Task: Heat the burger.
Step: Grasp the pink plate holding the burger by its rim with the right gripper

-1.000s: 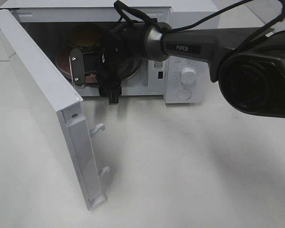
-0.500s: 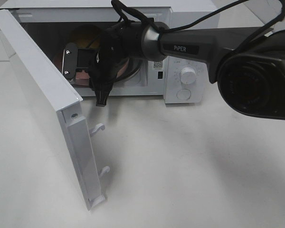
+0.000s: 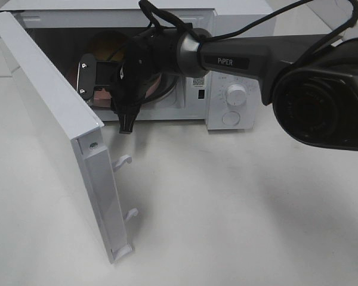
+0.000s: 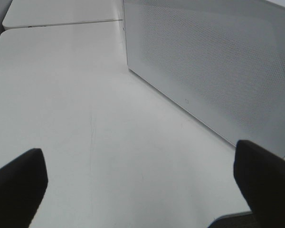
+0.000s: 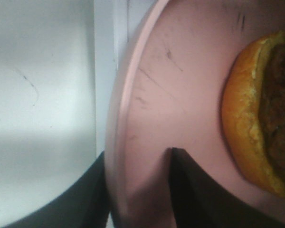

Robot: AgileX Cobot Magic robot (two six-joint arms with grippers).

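Right wrist view was the only one giving a close look at the grip: right gripper (image 5: 137,190) had its two dark fingers (image 5: 194,194) partly closed, one on either side of the rim of the pink plate (image 5: 180,95), pinching it. The burger (image 5: 259,114) lay on that plate, bun golden-orange with a dark patty edge showing, cut off by the frame edge. The overhead view showed the wider setup instead: white microwave (image 3: 238,24) with its door (image 3: 59,131) swung wide open, right arm (image 3: 250,59) reaching across into the cavity, gripper (image 3: 98,80) inside. Arm and wrist blocked most of the cavity, so the burger (image 3: 107,44) showed only as a brownish dome behind the gripper, and the plate (image 3: 161,83) only as a pink sliver. Control dials (image 3: 235,93) sat on the microwave's right panel. Left wrist view showed the left gripper (image 4: 142,180) spread wide open, holding nothing, over the white table (image 4: 85,118) near a perforated white panel (image 4: 218,61).
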